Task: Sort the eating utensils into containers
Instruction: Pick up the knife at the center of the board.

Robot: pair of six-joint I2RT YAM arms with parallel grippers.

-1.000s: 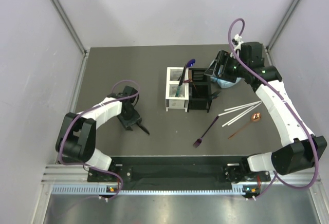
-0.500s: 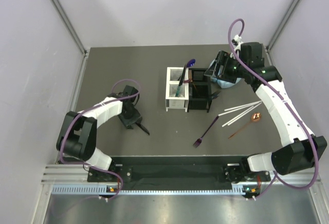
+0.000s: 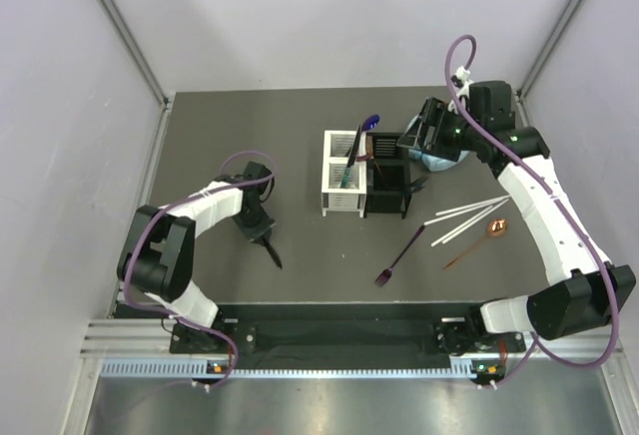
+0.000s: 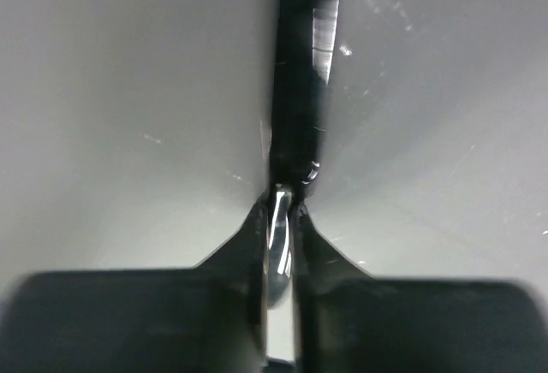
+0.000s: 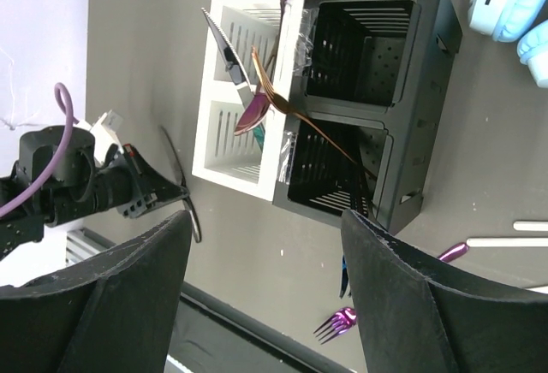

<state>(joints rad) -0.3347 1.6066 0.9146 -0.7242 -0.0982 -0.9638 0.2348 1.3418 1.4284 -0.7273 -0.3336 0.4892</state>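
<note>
Swung inward, the left tool [image 4: 281, 209] is now pinched on a dark utensil [image 4: 300, 91]; a lift toward the caddies [image 3: 341, 206] is called for.

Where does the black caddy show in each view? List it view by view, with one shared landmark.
Top external: black caddy at centre, just right of middle.
Left wrist: absent; just the left gripper pinching a dark utensil.
Right wrist: black caddy upper centre-right, above the fingers.
Shared landmark: the white caddy, right beside it in both other views.
</note>
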